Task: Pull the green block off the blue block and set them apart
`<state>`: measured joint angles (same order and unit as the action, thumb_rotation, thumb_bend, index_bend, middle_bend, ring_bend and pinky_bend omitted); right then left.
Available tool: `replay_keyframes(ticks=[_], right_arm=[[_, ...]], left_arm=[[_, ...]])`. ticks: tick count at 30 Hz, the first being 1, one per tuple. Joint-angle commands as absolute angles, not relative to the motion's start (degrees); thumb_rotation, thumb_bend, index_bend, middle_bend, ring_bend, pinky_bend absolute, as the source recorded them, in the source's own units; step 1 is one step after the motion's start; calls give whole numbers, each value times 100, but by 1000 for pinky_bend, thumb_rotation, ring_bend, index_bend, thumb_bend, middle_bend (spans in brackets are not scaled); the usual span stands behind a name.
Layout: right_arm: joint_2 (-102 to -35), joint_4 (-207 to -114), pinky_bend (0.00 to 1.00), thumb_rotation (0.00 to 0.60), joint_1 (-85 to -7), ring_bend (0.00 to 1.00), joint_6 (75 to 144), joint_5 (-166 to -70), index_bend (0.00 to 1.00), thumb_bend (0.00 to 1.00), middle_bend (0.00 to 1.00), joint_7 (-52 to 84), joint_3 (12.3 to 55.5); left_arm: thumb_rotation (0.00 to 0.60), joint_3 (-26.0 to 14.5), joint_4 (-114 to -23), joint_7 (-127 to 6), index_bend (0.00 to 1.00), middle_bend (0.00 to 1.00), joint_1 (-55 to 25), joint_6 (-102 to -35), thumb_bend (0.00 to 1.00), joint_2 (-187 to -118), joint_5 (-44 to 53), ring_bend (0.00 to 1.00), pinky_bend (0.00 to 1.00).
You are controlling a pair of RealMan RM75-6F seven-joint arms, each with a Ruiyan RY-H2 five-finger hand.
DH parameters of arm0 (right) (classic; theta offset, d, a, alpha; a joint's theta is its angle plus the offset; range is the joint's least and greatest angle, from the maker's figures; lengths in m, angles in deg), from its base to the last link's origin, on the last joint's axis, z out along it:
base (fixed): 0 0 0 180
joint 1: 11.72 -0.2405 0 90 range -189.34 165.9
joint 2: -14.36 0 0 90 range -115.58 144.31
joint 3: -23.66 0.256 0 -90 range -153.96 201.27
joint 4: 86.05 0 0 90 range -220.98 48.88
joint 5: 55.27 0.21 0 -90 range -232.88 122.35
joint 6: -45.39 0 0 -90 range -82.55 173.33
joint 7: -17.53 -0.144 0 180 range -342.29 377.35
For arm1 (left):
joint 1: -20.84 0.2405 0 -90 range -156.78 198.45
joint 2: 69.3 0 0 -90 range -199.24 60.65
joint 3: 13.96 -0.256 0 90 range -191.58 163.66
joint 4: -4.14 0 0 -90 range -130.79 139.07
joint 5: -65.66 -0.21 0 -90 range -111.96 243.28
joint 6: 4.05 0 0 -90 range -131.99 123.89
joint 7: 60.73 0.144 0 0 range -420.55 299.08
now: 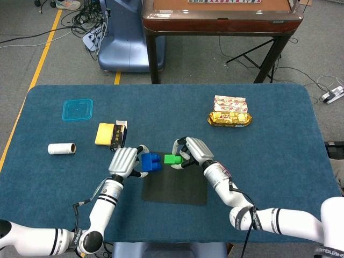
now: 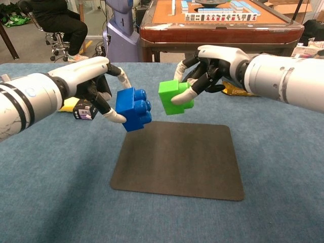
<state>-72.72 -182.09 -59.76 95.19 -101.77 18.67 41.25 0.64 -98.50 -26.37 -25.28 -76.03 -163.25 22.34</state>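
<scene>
- Two blocks are parted: left hand (image 2: 96, 86) grips the blue block (image 2: 133, 109), right hand (image 2: 210, 68) grips the green block (image 2: 174, 97).
- Setting both down apart remains.

1. The left hand (image 1: 123, 162) grips the blue block (image 1: 151, 163) just above the far-left corner of the dark mat (image 1: 174, 189).
2. The right hand (image 1: 194, 152) holds the green block (image 1: 172, 159), apart from the blue one, a small gap between them.
3. Left of the mat on the blue tabletop (image 1: 269, 156) lie a yellow pad (image 1: 104, 134), a black box (image 1: 119, 136), a paper roll (image 1: 61, 148) and a teal lid (image 1: 77, 109).
4. Two snack packs (image 1: 229, 112) lie beyond the mat, to its right.
</scene>
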Motion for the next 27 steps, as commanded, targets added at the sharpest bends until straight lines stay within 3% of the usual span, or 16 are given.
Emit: replay_keyframes(ticks=[1,6,11,13,15,19,20,27], right_arm=[[-7145,-18301,1000,600,-5892,1000,9607,-10256,737,421,1000,1971,4020],[-6982,-18300,1000,600,-5812,1000,9764,-10337,737,394,1000,2345,3766],[-7003,-18178,1000,600,-5740,1000,10017,-10443,683,182,1000,2753,3537],[-6995,-18159,1000,600,-5723,1000,10045,-10454,586,63,1000,2847,3489],[-6963,-18160,1000,600,-5711,1000,10061,-10457,475,5,1000,2953,3446],[-6869,-18210,1000,600,-5683,1000,10095,-10485,86,0,997,3107,3401],[-6848,-18224,1000,600,-5670,1000,10115,-10497,30,0,990,3126,3399],[-6611,-18411,1000,600,-5475,989,10367,-10695,0,0,885,3170,3365]], left_arm=[[600,28,-9825,-2619,634,1000,-2521,-7582,272,-16335,2231,1000,1000],[600,-116,-9708,-2441,630,1000,-2559,-7539,272,-16418,2176,1000,1000],[600,-194,-9565,-2356,608,1000,-2589,-7519,272,-16569,2090,1000,1000],[600,-208,-9526,-2319,568,1000,-2602,-7499,271,-16609,2090,1000,1000],[600,-217,-9497,-2255,499,1000,-2620,-7487,264,-16640,2097,1000,1000],[600,-204,-9444,-2199,332,1000,-2613,-7562,114,-16701,2054,1000,1000],[600,-201,-9445,-2191,310,1000,-2605,-7580,98,-16702,2049,1000,1000],[600,-224,-9538,-2066,184,1000,-2520,-7724,34,-16601,2031,1000,1000]])
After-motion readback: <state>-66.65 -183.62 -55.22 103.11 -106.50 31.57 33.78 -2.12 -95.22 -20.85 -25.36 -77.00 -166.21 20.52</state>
